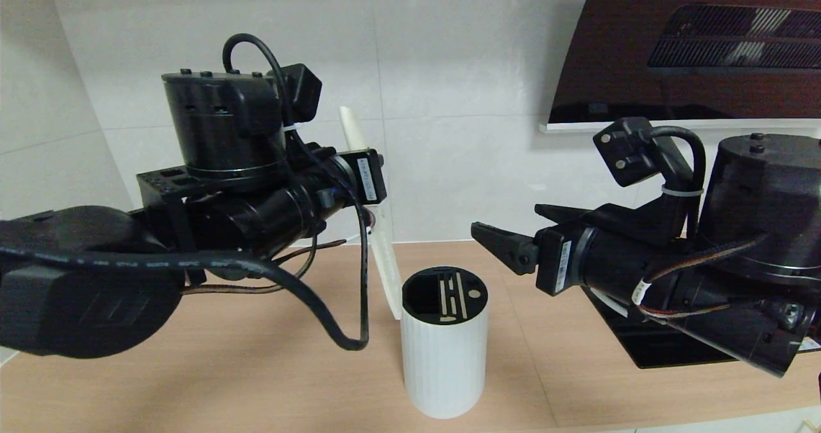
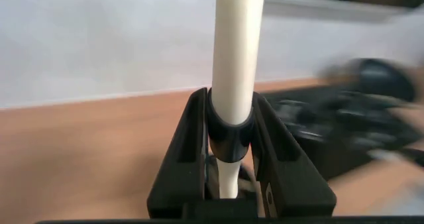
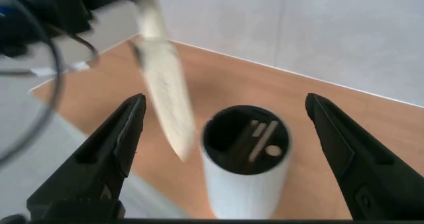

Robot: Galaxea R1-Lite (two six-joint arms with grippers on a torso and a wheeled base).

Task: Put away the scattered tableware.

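Left end effector (image 2: 230, 111) is clamped on the pale handle of a white knife (image 1: 387, 272), its two black fingers (image 2: 192, 151) pressed against either side of the handle. In the head view this arm fills the left half of the frame, and the knife hangs just left of centre. The handle points up toward the tiled wall (image 1: 449, 67) and the blade slants down and slightly right. The blade tip sits just beside the left rim of the holder (image 1: 444, 356), outside its openings; whether the two touch I cannot tell.

The holder is a white ribbed cylinder standing upright on the wooden worktop (image 1: 224, 369) at lower centre. Its black top has one large opening, several narrow slots and a small round hole.

Right end effector (image 3: 225, 103) is held wide apart and holds nothing. It comes in from the right of the head view at about mid-height, above and to the right of the holder, with its tips pointing left.

A black cooktop (image 1: 641, 349) lies on the worktop at lower right, and a dark range hood (image 1: 693, 48) fills the upper right.
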